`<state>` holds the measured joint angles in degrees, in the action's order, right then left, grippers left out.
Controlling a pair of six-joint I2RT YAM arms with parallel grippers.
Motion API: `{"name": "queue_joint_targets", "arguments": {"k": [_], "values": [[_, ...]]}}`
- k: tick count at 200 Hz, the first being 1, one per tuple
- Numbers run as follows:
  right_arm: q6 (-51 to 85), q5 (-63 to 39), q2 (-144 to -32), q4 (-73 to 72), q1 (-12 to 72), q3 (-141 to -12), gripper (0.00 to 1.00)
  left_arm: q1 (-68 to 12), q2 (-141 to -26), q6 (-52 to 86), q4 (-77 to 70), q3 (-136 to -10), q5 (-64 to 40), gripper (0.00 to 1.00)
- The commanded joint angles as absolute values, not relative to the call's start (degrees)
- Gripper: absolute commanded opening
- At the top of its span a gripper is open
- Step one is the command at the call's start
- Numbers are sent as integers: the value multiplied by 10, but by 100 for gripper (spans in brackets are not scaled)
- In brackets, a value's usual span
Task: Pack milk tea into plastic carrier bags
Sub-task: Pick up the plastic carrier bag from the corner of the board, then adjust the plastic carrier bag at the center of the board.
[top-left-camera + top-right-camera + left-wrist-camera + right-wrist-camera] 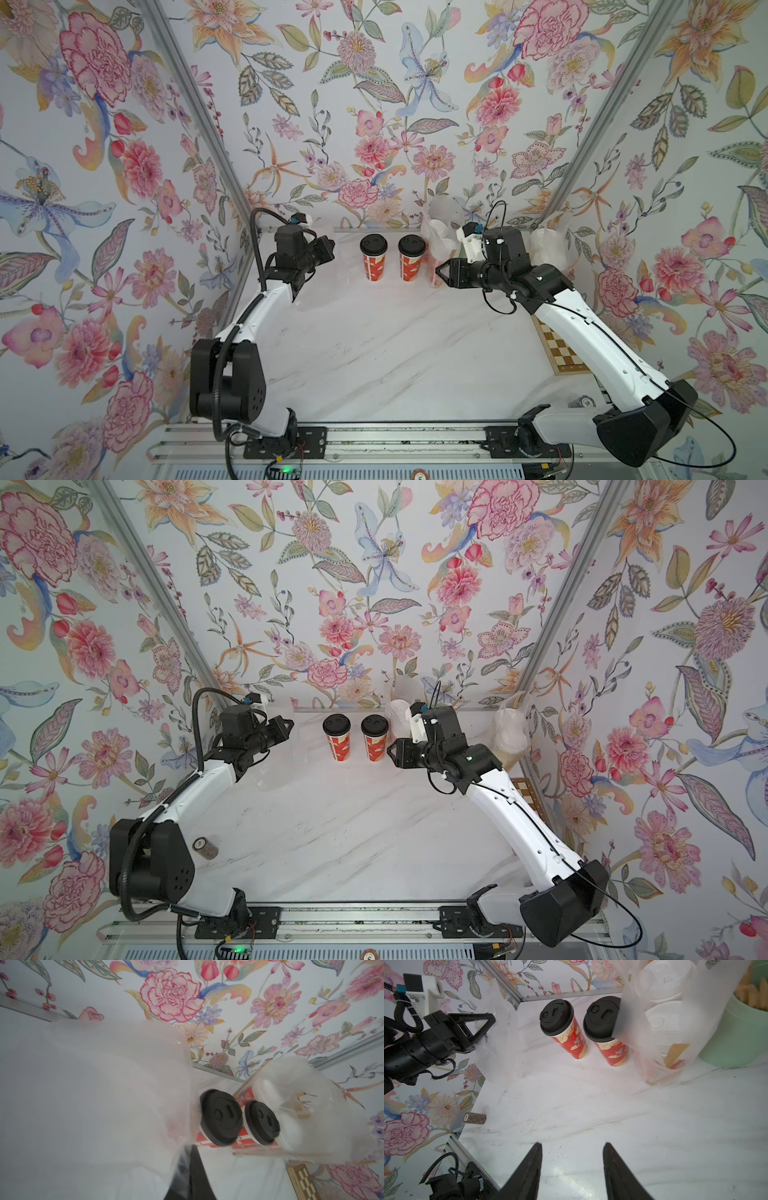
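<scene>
Bag (93, 1088), filmy against the lens, hangs pinched in the closed left gripper (489, 1019), probably held up so its mouth can take the two black-lidded cups (562, 1028) standing between it and the half-spread, empty right gripper (572, 1146).

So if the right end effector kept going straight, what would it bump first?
Probably the nearer black-lidded red cup: the open right end effector points about at it. Depth is unclear, so it might pass just in front.
</scene>
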<state>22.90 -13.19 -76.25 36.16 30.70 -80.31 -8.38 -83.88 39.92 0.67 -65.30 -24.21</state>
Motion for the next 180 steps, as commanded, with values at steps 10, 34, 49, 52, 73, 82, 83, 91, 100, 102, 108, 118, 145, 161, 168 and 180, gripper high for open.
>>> {"name": "queue_joint_targets", "arguments": {"k": [10,34,49,52,73,82,83,91,100,102,108,118,145,161,168,180], "values": [[251,-155,-779,351,340,-830,50,-140,-749,379,75,-618,-265,5],[260,-170,-792,349,357,-836,50,-193,-703,409,51,-590,-266,5],[263,-172,-799,347,367,-838,50,-224,-682,432,25,-573,-257,5],[263,-172,-799,346,367,-838,50,-230,-680,437,19,-570,-254,5],[262,-179,-803,337,397,-838,51,-270,-669,466,-25,-544,-238,5],[262,-179,-805,333,402,-838,51,-286,-671,478,-45,-532,-239,5],[263,-178,-806,333,403,-838,51,-288,-672,479,-47,-531,-239,5],[269,-173,-810,334,406,-841,52,-301,-676,485,-60,-523,-235,4],[279,-168,-814,333,406,-844,53,-314,-681,491,-65,-517,-231,4],[281,-166,-815,333,406,-845,53,-317,-682,492,-64,-516,-229,4],[288,-160,-819,334,406,-848,53,-324,-686,494,-64,-514,-227,4],[299,-146,-826,333,406,-850,54,-336,-690,499,-68,-508,-225,4],[321,-137,-851,332,406,-850,55,-361,-691,510,-93,-489,-217,3],[329,-168,-858,331,407,-844,55,-370,-687,521,-108,-479,-205,3],[331,-173,-855,332,410,-837,55,-373,-685,526,-115,-475,-197,3],[330,-163,-834,332,418,-813,55,-374,-683,537,-120,-469,-181,3]]}}
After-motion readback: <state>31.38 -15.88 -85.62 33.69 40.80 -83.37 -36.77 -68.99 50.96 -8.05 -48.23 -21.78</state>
